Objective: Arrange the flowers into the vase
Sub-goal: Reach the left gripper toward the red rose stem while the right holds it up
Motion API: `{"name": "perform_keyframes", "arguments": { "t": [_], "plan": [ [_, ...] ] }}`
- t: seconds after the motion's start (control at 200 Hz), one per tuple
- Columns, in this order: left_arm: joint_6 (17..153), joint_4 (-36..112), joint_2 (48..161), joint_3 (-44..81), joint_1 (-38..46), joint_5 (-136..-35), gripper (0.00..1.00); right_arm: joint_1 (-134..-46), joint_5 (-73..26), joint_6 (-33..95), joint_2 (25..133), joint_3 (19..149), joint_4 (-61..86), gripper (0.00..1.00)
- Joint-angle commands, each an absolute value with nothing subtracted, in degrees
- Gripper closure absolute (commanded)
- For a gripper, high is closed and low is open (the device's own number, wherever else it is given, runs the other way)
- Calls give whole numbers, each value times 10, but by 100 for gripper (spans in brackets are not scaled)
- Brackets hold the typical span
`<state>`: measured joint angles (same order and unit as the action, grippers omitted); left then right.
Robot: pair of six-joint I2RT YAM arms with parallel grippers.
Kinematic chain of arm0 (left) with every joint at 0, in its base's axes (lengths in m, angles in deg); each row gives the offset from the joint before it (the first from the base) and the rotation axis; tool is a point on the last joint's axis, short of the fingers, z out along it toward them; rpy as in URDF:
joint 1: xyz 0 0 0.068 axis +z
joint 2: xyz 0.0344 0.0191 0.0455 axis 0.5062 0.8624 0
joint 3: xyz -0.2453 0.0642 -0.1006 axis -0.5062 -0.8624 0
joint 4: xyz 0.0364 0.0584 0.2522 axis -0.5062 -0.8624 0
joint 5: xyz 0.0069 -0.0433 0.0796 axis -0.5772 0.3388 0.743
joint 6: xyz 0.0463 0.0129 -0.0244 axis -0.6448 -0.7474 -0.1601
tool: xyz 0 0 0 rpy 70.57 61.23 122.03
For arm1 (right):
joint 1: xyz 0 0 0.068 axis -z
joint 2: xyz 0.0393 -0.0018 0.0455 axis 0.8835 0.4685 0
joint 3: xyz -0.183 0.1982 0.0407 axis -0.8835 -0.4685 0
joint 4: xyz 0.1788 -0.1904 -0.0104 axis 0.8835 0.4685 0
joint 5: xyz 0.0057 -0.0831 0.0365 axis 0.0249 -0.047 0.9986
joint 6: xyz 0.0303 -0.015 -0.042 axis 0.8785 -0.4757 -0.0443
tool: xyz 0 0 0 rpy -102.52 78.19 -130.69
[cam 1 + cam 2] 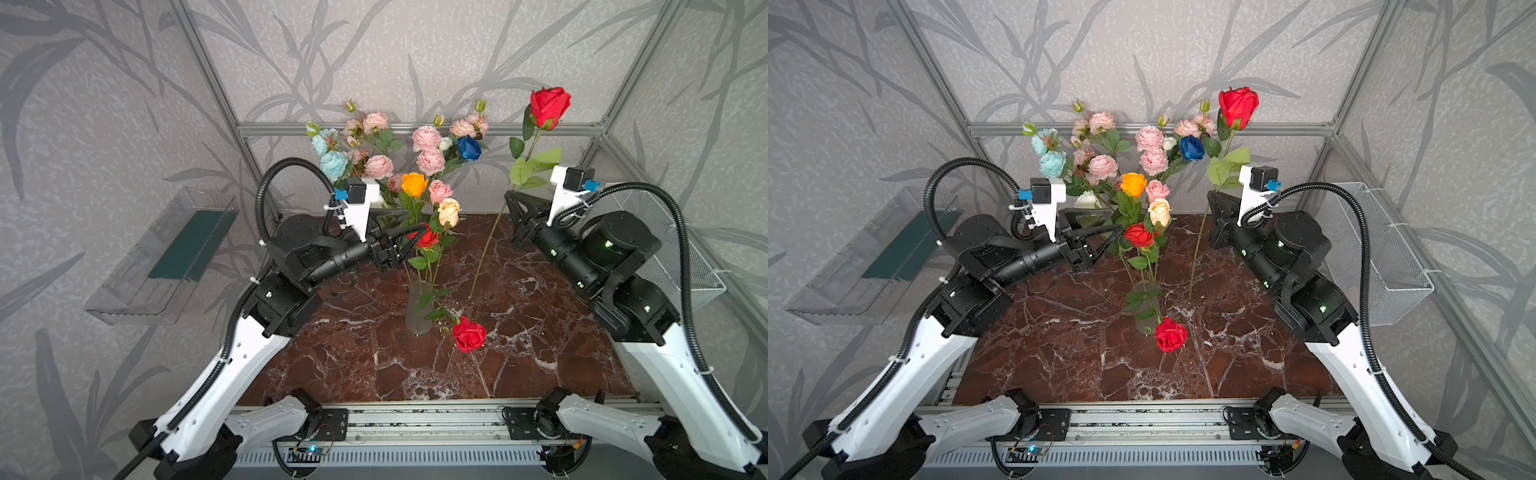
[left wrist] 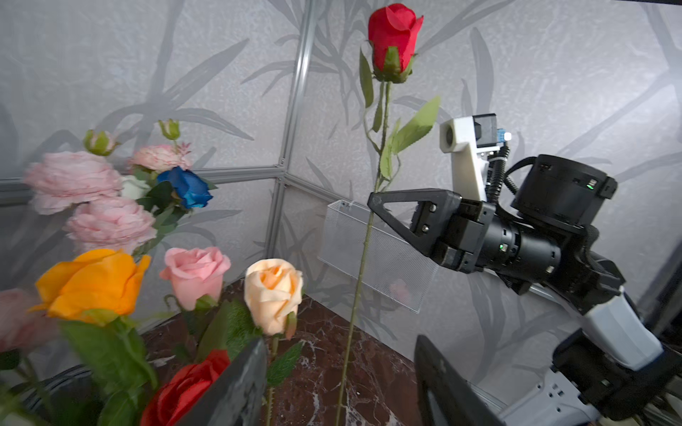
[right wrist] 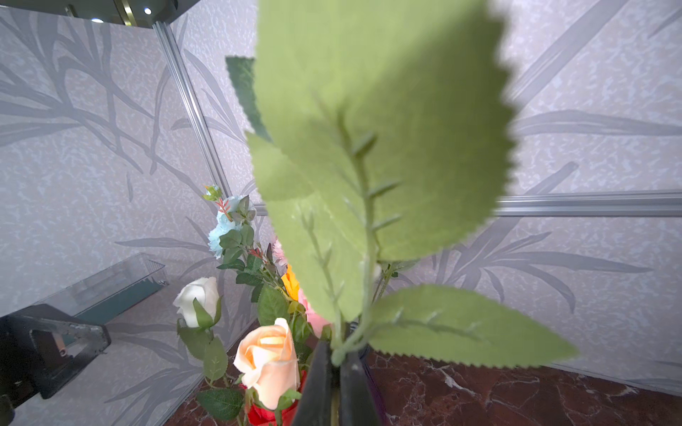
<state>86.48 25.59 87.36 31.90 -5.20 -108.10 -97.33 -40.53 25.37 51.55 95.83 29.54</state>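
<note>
A clear glass vase stands mid-table and holds the flowers: orange, pink, cream and blue roses, with frilly pink and turquoise heads behind. One red rose droops low over the vase's front. My right gripper is shut on the stem of a tall red rose, held upright to the right of the vase; its leaves fill the right wrist view. My left gripper is open beside a red rose in the bunch, clasping nothing.
A dark red marble table top carries the vase. A clear plastic bin hangs on the left wall and a wire mesh basket on the right wall. An aluminium rail runs along the front edge.
</note>
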Motion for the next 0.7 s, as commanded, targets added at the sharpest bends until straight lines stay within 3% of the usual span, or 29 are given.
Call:
{"name": "perform_keyframes", "arguments": {
  "t": [0.0, 0.28, 0.695],
  "plan": [
    [847, 208, 923, 365, -58, -1181, 37, -977, -377, 255, 503, 979, 276, 100],
    [734, 110, 1023, 486, -147, -1096, 38, -977, -330, 296, 488, 969, 263, 100],
    [715, 111, 1120, 575, -186, -1111, 42, -977, -298, 324, 470, 949, 262, 100]
  ]
}}
